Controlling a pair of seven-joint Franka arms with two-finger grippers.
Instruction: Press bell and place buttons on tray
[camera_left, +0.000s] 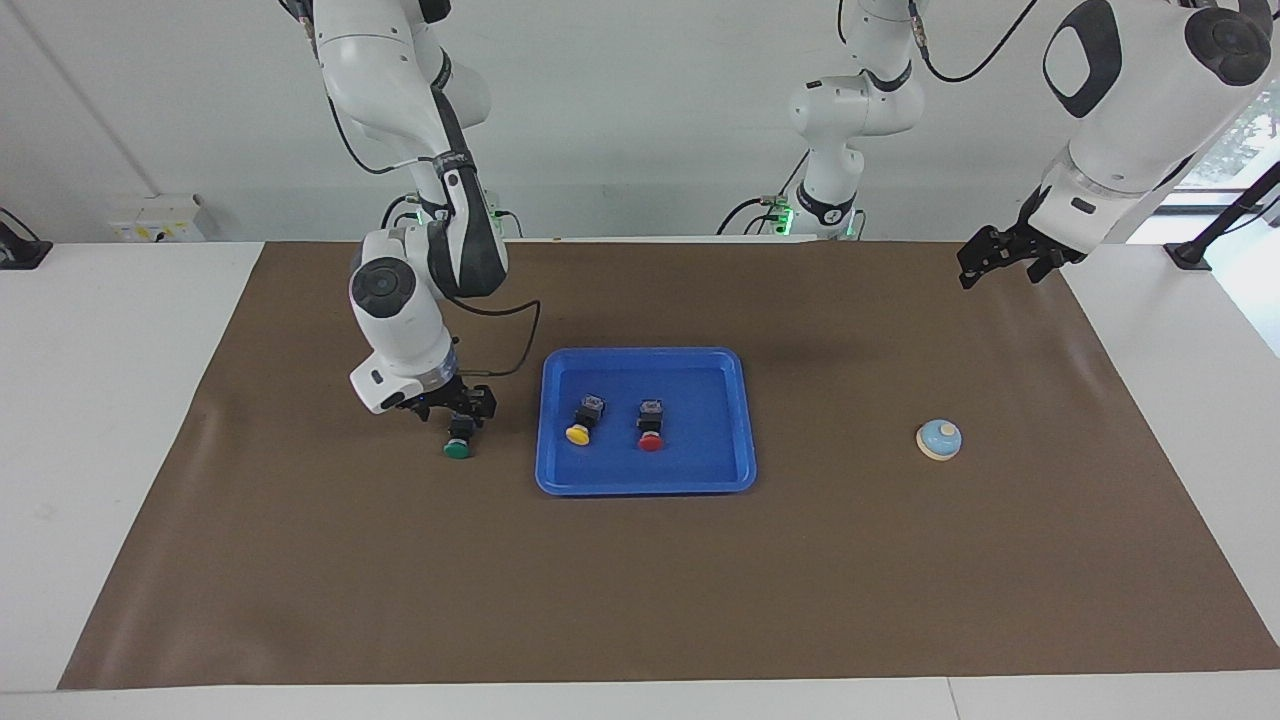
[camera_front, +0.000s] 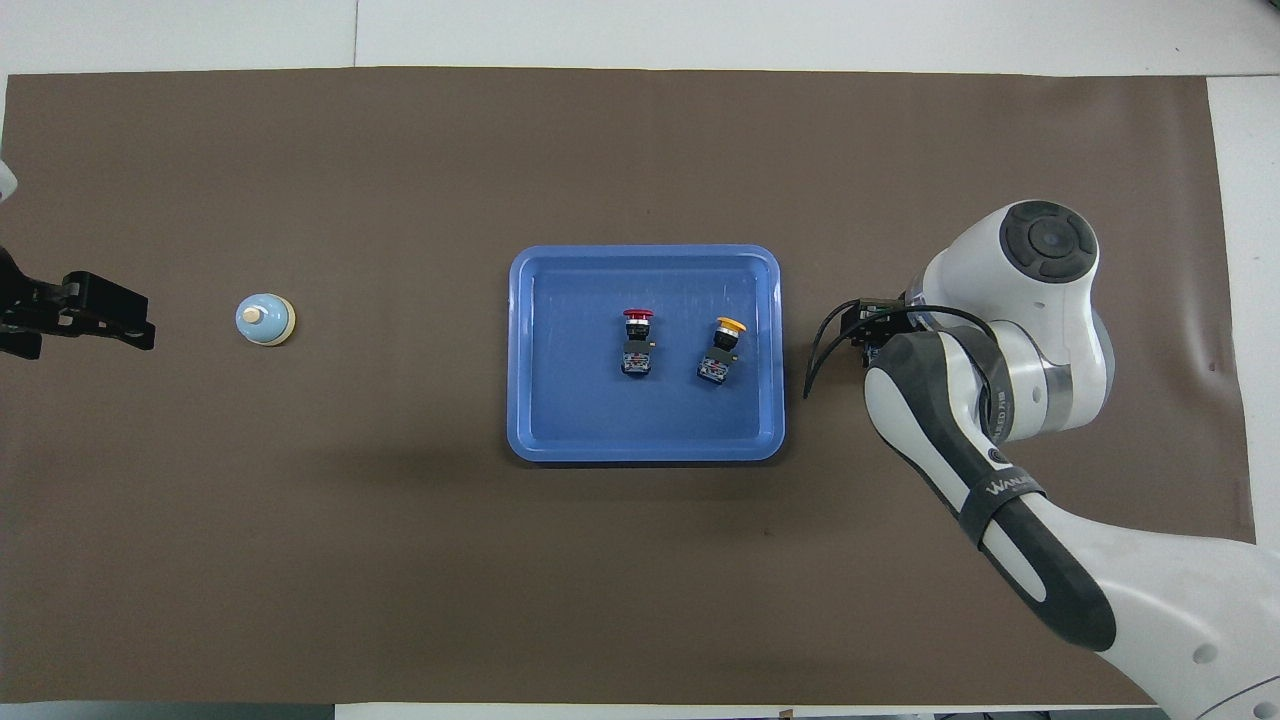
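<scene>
A green button (camera_left: 457, 440) lies on the brown mat beside the blue tray (camera_left: 645, 487), toward the right arm's end of the table. My right gripper (camera_left: 455, 408) is down over its black body, open, with a finger on either side. In the overhead view the right arm hides that button. The yellow button (camera_left: 580, 425) (camera_front: 722, 350) and the red button (camera_left: 650, 430) (camera_front: 637, 345) lie on their sides in the tray (camera_front: 520, 350). The light-blue bell (camera_left: 939, 439) (camera_front: 265, 319) sits toward the left arm's end. My left gripper (camera_left: 1000, 268) (camera_front: 100, 318) waits open and empty above its end of the mat.
A brown mat (camera_left: 640, 600) covers most of the white table. The left arm's white base (camera_left: 830, 205) stands at the robots' edge of the table. Cables loop from the right wrist beside the tray.
</scene>
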